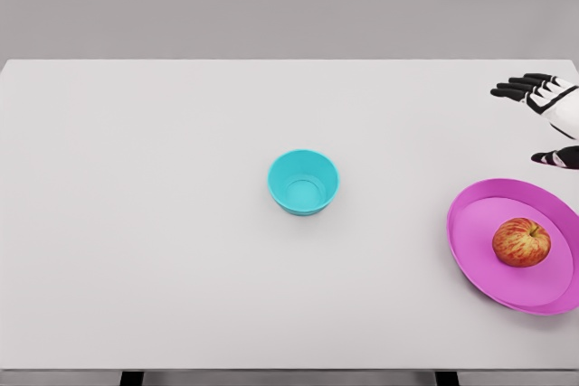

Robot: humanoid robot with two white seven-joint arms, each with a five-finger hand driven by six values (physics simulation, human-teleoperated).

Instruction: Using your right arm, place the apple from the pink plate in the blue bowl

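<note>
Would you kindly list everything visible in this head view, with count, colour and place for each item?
table: one, white, fills most of the view, with a grey wall behind it
bowl: one, blue, upright and empty, near the table's middle
plate: one, pink, at the right edge of the table, partly cut off by the picture's border
apple: one, red and yellow, lying on the plate
right hand: one, white with black fingers, at the far right edge behind the plate, fingers spread, holding nothing, clear of the apple
left hand: not in view
</note>
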